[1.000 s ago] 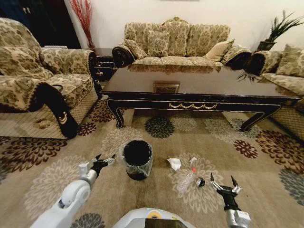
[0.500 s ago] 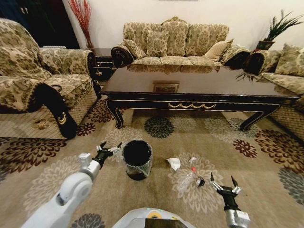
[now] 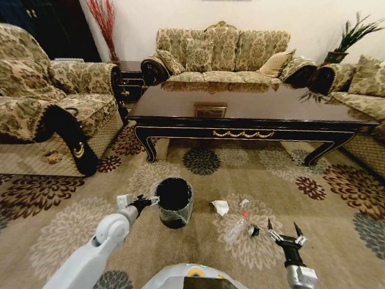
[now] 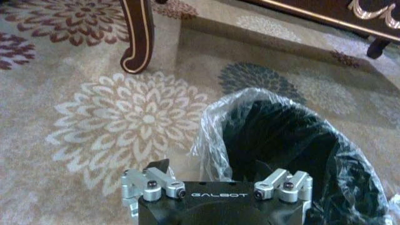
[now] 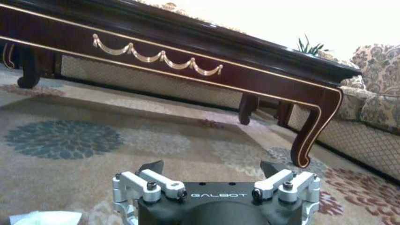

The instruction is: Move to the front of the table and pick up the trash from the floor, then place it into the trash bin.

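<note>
The trash bin (image 3: 174,202), black inside with a clear liner, stands on the patterned floor (image 3: 60,235) in front of the long dark table (image 3: 252,112). My left gripper (image 3: 148,200) is open at the bin's left rim; in the left wrist view the gripper (image 4: 211,166) hangs over the liner's edge of the bin (image 4: 293,140). The trash lies to the right of the bin: a crumpled white paper (image 3: 221,207), a clear bottle (image 3: 237,228) and a small black piece (image 3: 254,230). Just right of the black piece my right gripper (image 3: 281,232) is open and empty.
An armchair (image 3: 42,114) stands at the left, a sofa (image 3: 222,57) behind the table and another seat (image 3: 361,90) at the right. In the right wrist view the table's apron (image 5: 162,56) and curved leg (image 5: 315,136) rise ahead of the gripper (image 5: 212,167).
My left arm has swung right and brought its gripper from open carpet to the bin's left rim. The right arm has not moved.
</note>
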Controlling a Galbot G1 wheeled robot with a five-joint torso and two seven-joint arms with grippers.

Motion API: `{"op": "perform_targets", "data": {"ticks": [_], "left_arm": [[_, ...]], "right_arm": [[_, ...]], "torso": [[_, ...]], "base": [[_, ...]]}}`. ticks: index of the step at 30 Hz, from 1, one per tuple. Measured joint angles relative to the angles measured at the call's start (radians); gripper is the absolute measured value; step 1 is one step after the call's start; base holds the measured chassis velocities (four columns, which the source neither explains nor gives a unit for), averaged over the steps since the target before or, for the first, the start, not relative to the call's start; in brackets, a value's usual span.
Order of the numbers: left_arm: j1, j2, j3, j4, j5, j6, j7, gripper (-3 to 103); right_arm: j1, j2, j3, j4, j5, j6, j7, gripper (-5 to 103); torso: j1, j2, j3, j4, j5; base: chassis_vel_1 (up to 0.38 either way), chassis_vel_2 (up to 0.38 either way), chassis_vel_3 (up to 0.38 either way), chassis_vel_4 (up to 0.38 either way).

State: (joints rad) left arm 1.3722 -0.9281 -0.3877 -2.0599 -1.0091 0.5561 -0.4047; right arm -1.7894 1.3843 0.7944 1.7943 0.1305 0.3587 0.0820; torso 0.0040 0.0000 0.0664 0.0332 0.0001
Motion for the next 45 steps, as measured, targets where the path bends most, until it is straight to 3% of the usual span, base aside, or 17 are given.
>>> {"op": "perform_targets", "data": {"ticks": [1, 3, 8, 11, 13, 14, 15, 16, 18, 20, 26, 32, 34, 35, 45], "left_arm": [[0.000, 0.000, 0.000, 0.000, 0.000, 0.000, 0.000, 95], [0.002, 0.003, 0.000, 0.008, 0.000, 0.008, -0.002, 84], [0.007, 0.005, -0.013, 0.015, 0.001, 0.012, -0.002, 76], [0.012, 0.011, -0.025, 0.010, 0.003, 0.014, -0.003, 64], [0.013, 0.014, -0.028, 0.007, 0.003, 0.015, -0.003, 64], [0.013, 0.019, -0.032, 0.002, 0.003, 0.015, -0.004, 56], [0.012, 0.022, -0.034, 0.000, 0.003, 0.016, -0.004, 56], [0.012, 0.022, -0.034, 0.000, 0.003, 0.016, -0.004, 56], [0.011, 0.033, -0.040, -0.011, 0.003, 0.018, -0.009, 44], [0.013, 0.040, -0.045, -0.020, 0.000, 0.022, -0.012, 44], [0.034, 0.080, -0.080, -0.067, -0.013, 0.033, -0.015, 28], [0.053, 0.117, -0.114, -0.137, -0.028, 0.046, -0.022, 8], [0.055, 0.122, -0.118, -0.152, -0.036, 0.051, -0.027, 8], [0.057, 0.130, -0.124, -0.173, -0.054, 0.059, -0.036, 2], [0.061, 0.116, -0.129, -0.168, -0.069, 0.066, -0.053, 0]], "right_arm": [[0.000, 0.000, 0.000, 0.000, 0.000, 0.000, 0.000, 100], [0.000, 0.000, -0.002, -0.005, 0.000, -0.020, 0.006, 100], [0.011, 0.000, -0.017, -0.011, -0.001, -0.064, 0.025, 100], [0.031, 0.000, -0.036, -0.025, 0.000, -0.102, 0.047, 100], [0.036, -0.001, -0.041, -0.030, 0.000, -0.109, 0.051, 100], [0.043, -0.001, -0.051, -0.038, 0.001, -0.119, 0.055, 100], [0.047, -0.001, -0.059, -0.043, 0.001, -0.126, 0.057, 100], [0.047, -0.001, -0.059, -0.043, 0.001, -0.126, 0.057, 100], [0.057, 0.000, -0.077, -0.061, 0.001, -0.137, 0.064, 100], [0.059, 0.000, -0.083, -0.068, 0.001, -0.142, 0.066, 100], [0.072, 0.001, -0.114, -0.111, 0.003, -0.161, 0.066, 100], [0.128, 0.010, -0.153, -0.197, 0.016, -0.175, 0.072, 100], [0.139, 0.012, -0.158, -0.211, 0.016, -0.177, 0.072, 100], [0.154, 0.013, -0.163, -0.229, 0.016, -0.179, 0.073, 100], [0.197, 0.018, -0.175, -0.291, 0.011, -0.179, 0.074, 100]], "torso": [[0.000, 0.000, 0.000, 0.0000, 0.0000], [0.000, 0.000, 0.000, 0.0000, -0.0001], [0.000, 0.000, 0.000, 0.0000, 0.0000], [0.000, 0.000, 0.000, 0.0000, -0.0002], [0.000, 0.000, 0.000, 0.0000, -0.0001], [0.000, 0.000, 0.000, 0.0000, -0.0001], [0.000, 0.000, 0.000, -0.0001, -0.0001], [0.000, 0.000, 0.000, -0.0001, -0.0001], [0.000, 0.000, 0.000, 0.0000, -0.0003], [0.000, 0.000, 0.000, 0.0000, -0.0003], [0.000, 0.000, 0.000, 0.0000, -0.0002], [0.000, 0.000, 0.000, 0.0001, -0.0001], [0.000, 0.000, 0.000, 0.0000, -0.0002], [0.000, 0.000, 0.000, 0.0001, -0.0001], [0.000, 0.000, 0.000, 0.0001, -0.0002]], "base": [[0.000, 0.000, 0.000, 0.000], [0.000, 0.000, 0.000, 0.000], [0.000, 0.000, 0.000, 0.000], [0.000, 0.000, 0.000, 0.000], [0.000, 0.000, 0.000, 0.000], [0.000, 0.000, 0.000, 0.000], [0.000, 0.000, 0.000, 0.000], [0.000, 0.000, 0.000, 0.000], [0.000, 0.000, 0.000, 0.000], [0.000, 0.000, 0.000, 0.000], [0.000, 0.000, 0.000, 0.000], [0.000, 0.000, 0.000, 0.000], [0.000, 0.000, 0.000, 0.000], [0.000, 0.000, 0.000, 0.000], [0.000, 0.000, 0.000, 0.000]]}}
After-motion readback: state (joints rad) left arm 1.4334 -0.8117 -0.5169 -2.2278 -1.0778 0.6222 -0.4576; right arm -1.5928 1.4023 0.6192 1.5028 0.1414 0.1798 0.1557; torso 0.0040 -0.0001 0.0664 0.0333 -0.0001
